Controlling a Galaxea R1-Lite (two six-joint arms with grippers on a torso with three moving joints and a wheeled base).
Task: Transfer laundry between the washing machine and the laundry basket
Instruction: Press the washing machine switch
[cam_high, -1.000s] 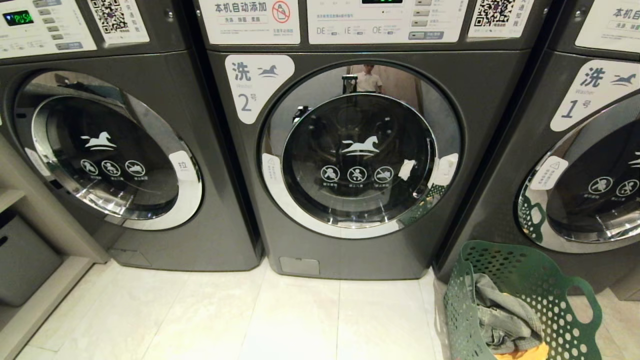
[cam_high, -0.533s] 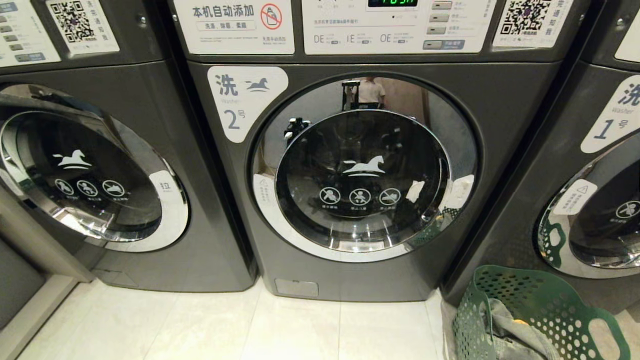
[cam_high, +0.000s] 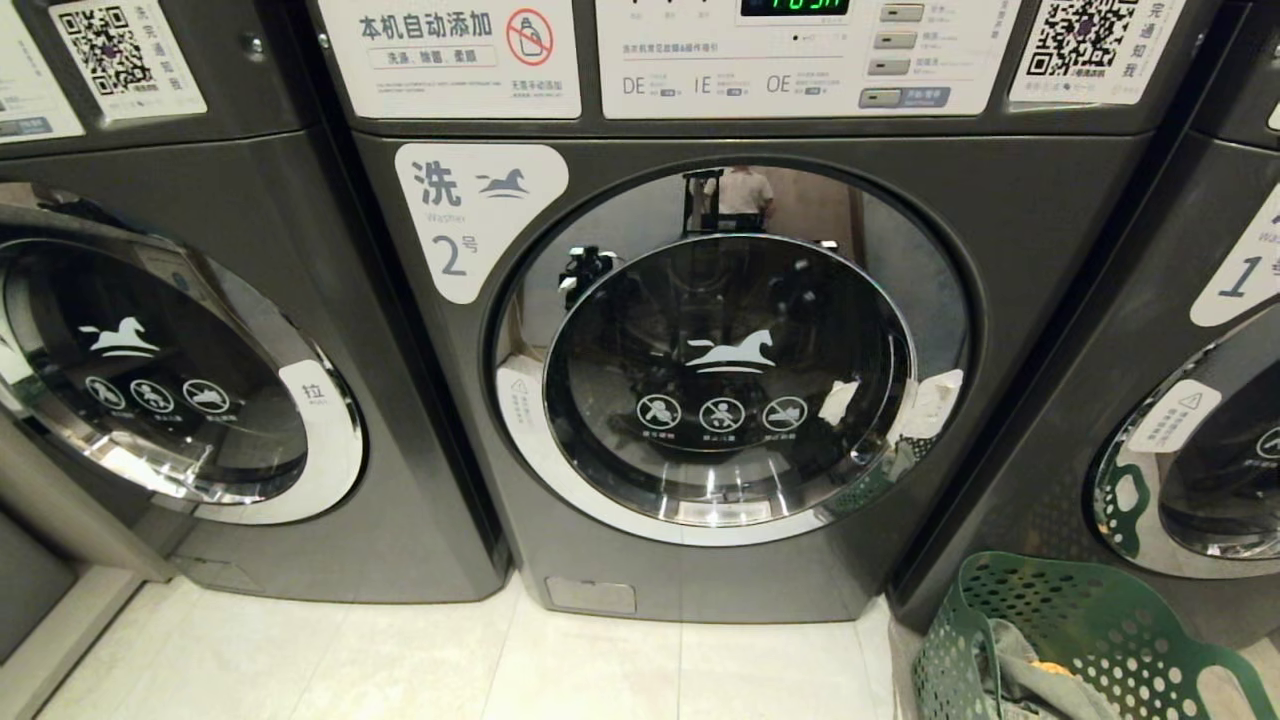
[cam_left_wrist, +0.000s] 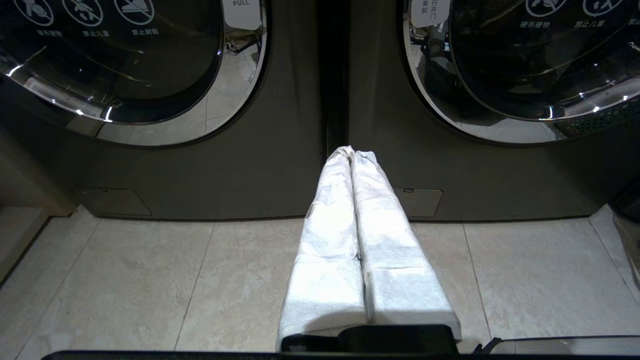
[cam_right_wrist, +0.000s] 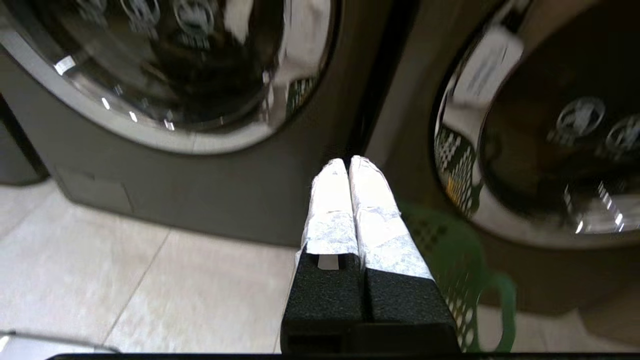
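The washing machine (cam_high: 700, 380) marked 2 stands straight ahead of me, its round chrome-rimmed door (cam_high: 728, 355) shut flush in the dark grey front. A like washer (cam_high: 200, 380) stands to its left and another (cam_high: 1150, 380), marked 1, to its right, with only a narrow dark seam between each pair of cabinets. Pale floor tiles (cam_high: 560, 665) run from the washers' bottom edges toward me, bare on the left and in the middle.

The laundry basket (cam_high: 1075, 640) sits on the floor at the near right, just in front of the washer marked 1 and close beside the right lower corner of the middle machine. Its green perforated rim is cut by the edge of the head view. Inside it lies the laundry (cam_high: 1040, 685): a grey garment with a small patch of orange-yellow showing on top. I cannot see a red-pink piece.

My left gripper (cam_left_wrist: 351, 153) hangs low over the tiles, pointing at the seam between the left washer and the middle one, its white-wrapped fingers (cam_left_wrist: 330, 220) pressed together on nothing. My right gripper (cam_right_wrist: 347, 162) hangs low too, aimed at the seam between the middle washer and the right one, its fingers (cam_right_wrist: 377, 220) also pressed together and empty, with the basket's green rim just beyond and to the right of them.
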